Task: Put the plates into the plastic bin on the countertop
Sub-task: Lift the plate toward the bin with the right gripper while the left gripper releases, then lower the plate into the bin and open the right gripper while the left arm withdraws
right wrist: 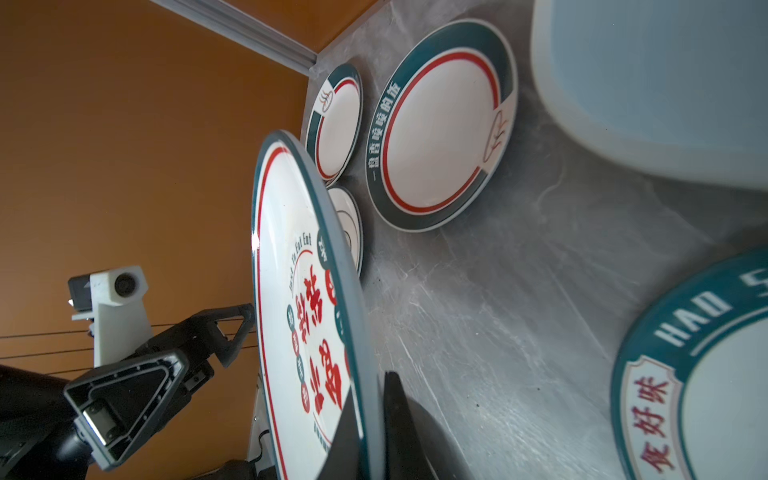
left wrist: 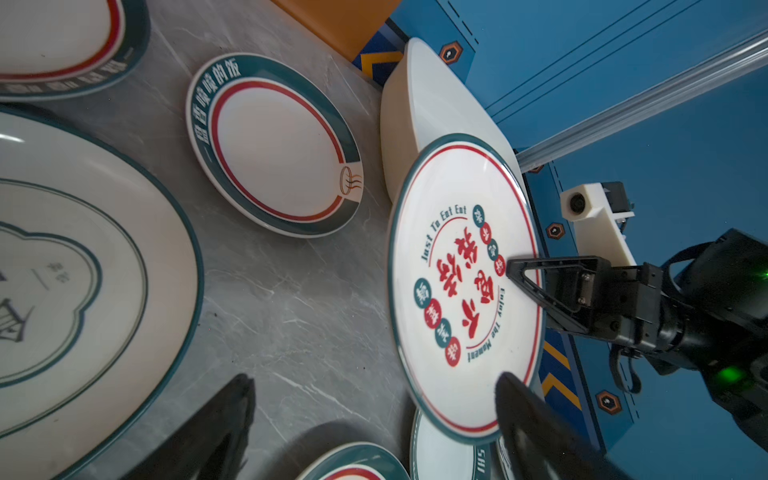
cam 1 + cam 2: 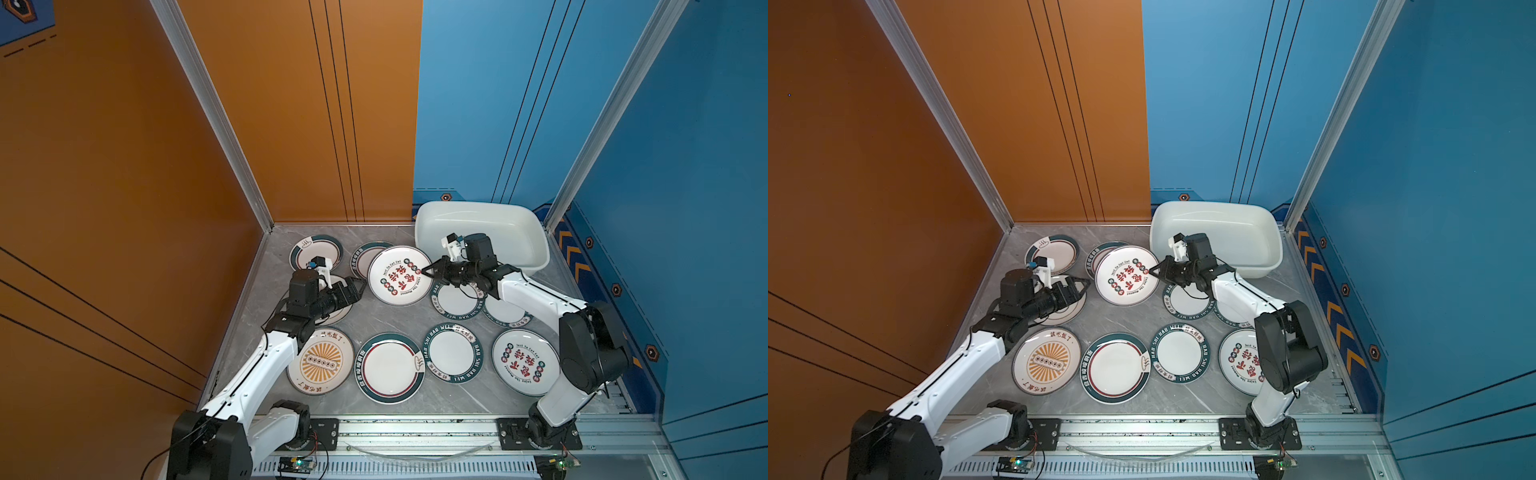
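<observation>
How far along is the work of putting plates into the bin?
Nothing is done yet: the bin is empty. In hand: the right gripper is shut on a red-lettered plate, lifted near the bin; the left gripper is open. Left: all other plates lie on the countertop.

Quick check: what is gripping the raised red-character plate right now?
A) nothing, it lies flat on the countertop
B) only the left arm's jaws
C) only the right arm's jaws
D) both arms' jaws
C: the right gripper has its jaws shut on the rim of the red-character plate, which is tilted up off the countertop, while the left gripper has its jaws wide open at the plate's opposite edge.
</observation>
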### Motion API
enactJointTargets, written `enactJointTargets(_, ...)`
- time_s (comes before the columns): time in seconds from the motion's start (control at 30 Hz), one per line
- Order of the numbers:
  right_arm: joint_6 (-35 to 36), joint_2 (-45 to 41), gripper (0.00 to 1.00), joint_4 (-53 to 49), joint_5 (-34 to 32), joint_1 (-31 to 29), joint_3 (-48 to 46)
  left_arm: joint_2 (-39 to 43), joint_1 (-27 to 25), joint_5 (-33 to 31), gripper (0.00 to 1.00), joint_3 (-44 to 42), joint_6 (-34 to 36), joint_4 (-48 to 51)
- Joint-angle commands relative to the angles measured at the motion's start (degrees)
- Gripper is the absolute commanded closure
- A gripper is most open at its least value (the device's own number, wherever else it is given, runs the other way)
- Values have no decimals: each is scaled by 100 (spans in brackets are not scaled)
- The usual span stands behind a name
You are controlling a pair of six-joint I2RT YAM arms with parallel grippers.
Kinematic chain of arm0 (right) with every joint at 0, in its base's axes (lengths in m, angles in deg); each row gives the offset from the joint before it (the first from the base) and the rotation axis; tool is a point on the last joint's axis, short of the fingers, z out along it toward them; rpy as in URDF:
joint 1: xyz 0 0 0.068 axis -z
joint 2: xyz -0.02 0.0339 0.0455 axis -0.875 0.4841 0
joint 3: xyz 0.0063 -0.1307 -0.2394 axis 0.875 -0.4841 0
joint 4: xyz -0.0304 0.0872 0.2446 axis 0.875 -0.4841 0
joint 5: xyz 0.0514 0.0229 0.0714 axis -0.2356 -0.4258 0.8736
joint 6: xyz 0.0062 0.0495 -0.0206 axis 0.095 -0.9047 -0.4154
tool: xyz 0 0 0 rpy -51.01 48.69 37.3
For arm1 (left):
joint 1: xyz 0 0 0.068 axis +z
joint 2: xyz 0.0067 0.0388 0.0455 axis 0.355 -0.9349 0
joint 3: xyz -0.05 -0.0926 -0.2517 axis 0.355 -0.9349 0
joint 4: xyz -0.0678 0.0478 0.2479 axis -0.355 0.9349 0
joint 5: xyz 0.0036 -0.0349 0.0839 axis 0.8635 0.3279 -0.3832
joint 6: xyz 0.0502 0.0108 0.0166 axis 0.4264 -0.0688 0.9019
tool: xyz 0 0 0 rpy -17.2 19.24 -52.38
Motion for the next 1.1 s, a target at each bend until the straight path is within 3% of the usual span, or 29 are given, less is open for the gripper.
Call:
enactJointTargets(0.0, 301, -163, 100, -620, -392, 312, 576, 260, 185, -367, 2, -214, 161, 431)
enactJointTargets(0.27, 423, 416, 100, -1496, -1418, 1294, 1883, 916, 857, -611, 2, -693, 90, 642)
enactJointTargets(0.5, 599, 1871, 100, -2513, -2230, 1638, 3779, 954, 1675, -517, 2, -836, 217, 1090)
enactJointTargets(0.77, 461, 3741, 100, -3208, -2112, 1616, 5689, 895, 2069, -407, 2, -1105, 121, 910)
enactJointTargets(1.07, 204, 4489, 100, -3239, -2164, 1571, 6163, 805, 2435, -692, 1, -1151, 173, 908)
